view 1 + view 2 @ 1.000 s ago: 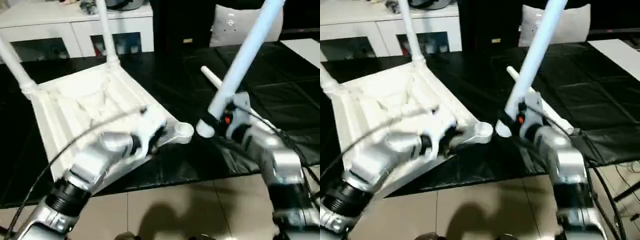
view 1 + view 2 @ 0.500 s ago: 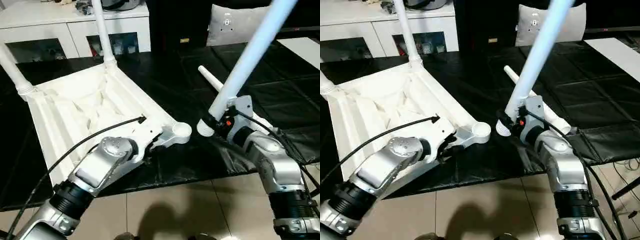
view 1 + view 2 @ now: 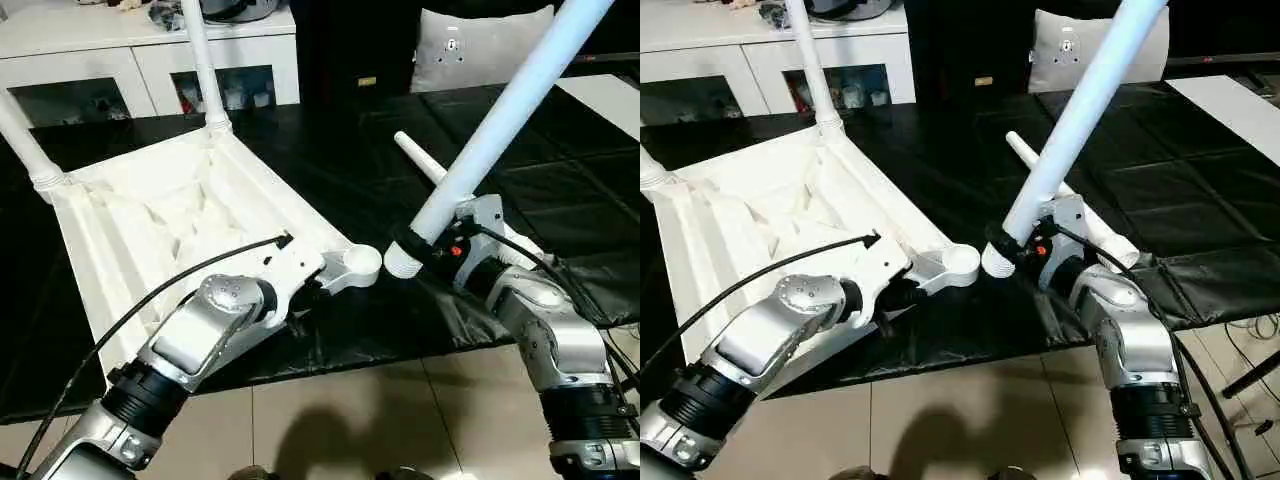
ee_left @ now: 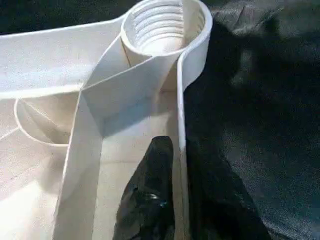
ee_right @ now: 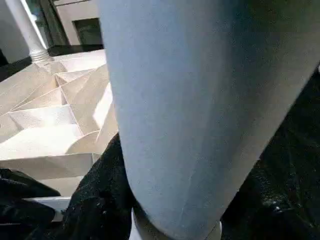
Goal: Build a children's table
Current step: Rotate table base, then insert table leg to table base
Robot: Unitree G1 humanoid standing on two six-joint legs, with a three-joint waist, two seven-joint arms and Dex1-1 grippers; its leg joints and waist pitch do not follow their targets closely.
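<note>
No readable text, labels or numbers.

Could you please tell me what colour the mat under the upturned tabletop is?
The mat is black; it shows best in the left eye view.

Tabletop [image 3: 150, 215]: white moulded plastic, smooth, ribbed, with a threaded corner socket [image 4: 162, 25]. Held leg [image 3: 500, 115]: smooth matt white tube. Floor mat [image 3: 560, 150]: black, creased, slightly glossy sheet. Forearms [image 3: 195, 335]: brushed silver metal
</note>
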